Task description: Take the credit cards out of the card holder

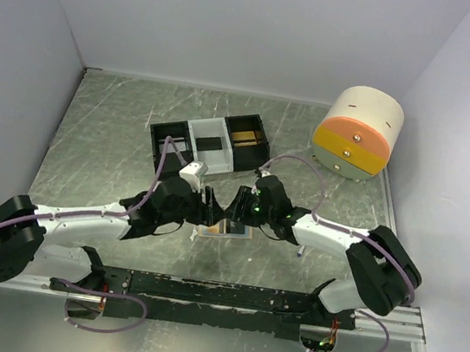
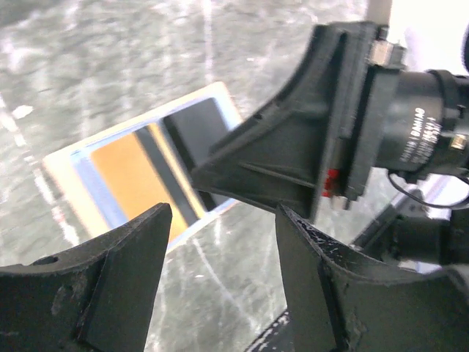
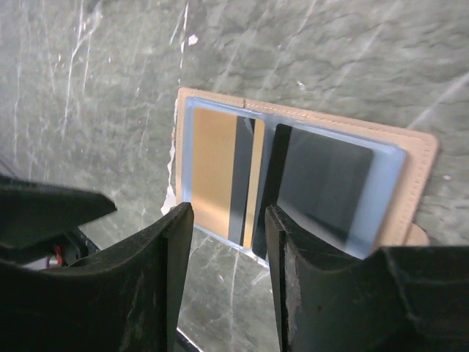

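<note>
Grey marbled bench (image 1: 94, 121). Wrist views show the open card holder (image 3: 418, 147), orange card (image 3: 212, 169) and dark card (image 3: 322, 183); the overhead view mostly hides it. Left claw (image 2: 223, 220), right claw (image 3: 229, 213): parted, empty, above holder's edge.

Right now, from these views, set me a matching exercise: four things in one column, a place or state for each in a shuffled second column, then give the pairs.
1 card holder
2 tray
3 round drawer unit
4 left gripper

A jaws open, nothing between them
B far right corner of the table
C lying open, cards in its sleeves
D three compartments side by side

Pairs: 1-C, 2-D, 3-B, 4-A
</note>
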Robot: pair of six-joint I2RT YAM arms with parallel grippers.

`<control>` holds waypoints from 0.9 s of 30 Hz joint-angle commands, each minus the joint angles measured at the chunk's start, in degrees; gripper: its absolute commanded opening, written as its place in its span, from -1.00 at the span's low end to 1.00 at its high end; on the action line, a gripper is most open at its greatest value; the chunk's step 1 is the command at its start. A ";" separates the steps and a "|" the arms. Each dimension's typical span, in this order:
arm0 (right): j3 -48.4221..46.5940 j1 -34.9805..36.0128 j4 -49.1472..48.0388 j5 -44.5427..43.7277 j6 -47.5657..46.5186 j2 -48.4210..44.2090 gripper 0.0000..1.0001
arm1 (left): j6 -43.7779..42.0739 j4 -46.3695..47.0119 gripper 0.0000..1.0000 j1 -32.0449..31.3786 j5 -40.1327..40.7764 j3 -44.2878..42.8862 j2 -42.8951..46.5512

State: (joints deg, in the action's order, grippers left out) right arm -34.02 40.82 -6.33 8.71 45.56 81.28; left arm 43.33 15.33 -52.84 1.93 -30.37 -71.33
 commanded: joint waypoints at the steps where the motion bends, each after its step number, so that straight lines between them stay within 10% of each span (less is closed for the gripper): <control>1: 0.88 -0.23 -6.83 8.72 0.10 3.52 -0.12 | 1.91 -7.57 0.40 -0.16 8.89 1.07 1.85; 27: 3.27 -2.41 -6.76 4.66 0.67 7.79 -0.34 | 2.57 -7.70 0.20 -0.16 4.61 -1.67 -4.71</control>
State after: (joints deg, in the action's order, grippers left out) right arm -32.60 39.55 -13.06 14.17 46.22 88.97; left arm 45.54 7.81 -52.82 8.12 -29.63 -74.94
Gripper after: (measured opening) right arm 0.338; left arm 0.606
